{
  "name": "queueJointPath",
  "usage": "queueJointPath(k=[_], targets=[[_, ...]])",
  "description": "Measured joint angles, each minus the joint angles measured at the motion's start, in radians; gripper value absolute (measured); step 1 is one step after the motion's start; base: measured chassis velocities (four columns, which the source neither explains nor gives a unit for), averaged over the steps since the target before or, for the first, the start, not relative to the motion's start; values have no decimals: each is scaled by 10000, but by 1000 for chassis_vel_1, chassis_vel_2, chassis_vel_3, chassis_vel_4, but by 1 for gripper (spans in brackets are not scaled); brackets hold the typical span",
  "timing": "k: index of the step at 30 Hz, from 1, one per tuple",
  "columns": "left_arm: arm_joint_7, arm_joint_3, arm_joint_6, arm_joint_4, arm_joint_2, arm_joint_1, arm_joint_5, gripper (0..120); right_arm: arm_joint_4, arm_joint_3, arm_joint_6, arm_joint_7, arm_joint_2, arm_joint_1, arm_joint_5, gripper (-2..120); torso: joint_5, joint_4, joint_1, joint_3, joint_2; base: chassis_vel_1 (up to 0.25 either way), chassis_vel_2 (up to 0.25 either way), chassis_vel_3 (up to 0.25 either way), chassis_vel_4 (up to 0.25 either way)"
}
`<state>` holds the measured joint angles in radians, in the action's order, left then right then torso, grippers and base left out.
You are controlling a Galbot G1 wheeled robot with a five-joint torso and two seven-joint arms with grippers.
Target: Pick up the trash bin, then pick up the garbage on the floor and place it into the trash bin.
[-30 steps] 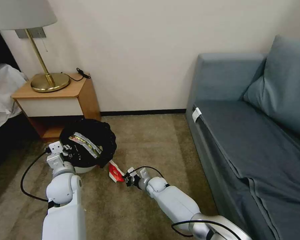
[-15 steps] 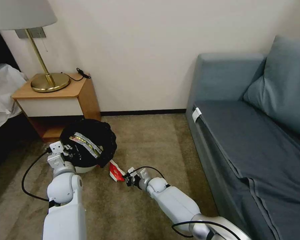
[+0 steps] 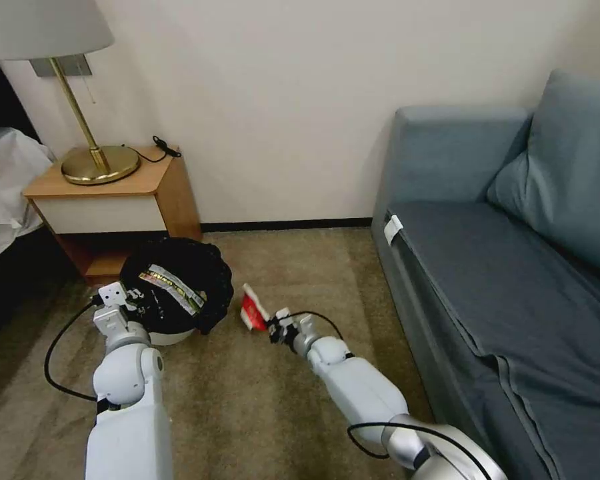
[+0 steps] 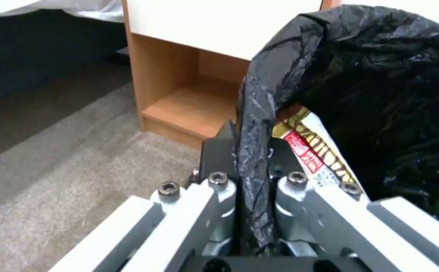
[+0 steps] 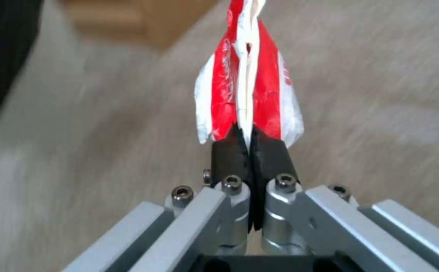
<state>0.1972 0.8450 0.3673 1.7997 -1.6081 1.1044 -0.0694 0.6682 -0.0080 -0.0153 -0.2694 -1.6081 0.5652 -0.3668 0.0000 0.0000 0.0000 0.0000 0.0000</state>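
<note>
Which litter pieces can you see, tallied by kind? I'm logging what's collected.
Red-and-white packet, pinched in the right gripper: 1
Gold snack wrapper, inside the trash bin that the left gripper clamps: 1
Total: 2

red-and-white packet (image 5: pixel 249 90), black liner (image 3: pixel 200 263)

Tan carpet (image 3: pixel 293 267) bears the nightstand (image 3: pixel 113 193) and sofa (image 3: pixel 487 267).

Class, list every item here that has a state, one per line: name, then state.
left gripper: shut on the trash bin's rim
right gripper: shut on the red-and-white packet
trash bin: upright, bag-lined, wrapper inside
red-and-white packet: pinched, off the carpet
</note>
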Motion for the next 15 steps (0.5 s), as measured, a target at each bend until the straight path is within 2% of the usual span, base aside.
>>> queueJointPath(k=[8,15], targets=[[-78,-19,-58,-143,1,-37,-28,4,557,453,27,188,0,-370,-284,0,0,0,0,0,0,0,0,0,0],[-98,-47,-136,-362,1,-113,-75,4,1349,414,487,449,0,-726,-491,0,0,0,0,0,0,0,0,0,0]])
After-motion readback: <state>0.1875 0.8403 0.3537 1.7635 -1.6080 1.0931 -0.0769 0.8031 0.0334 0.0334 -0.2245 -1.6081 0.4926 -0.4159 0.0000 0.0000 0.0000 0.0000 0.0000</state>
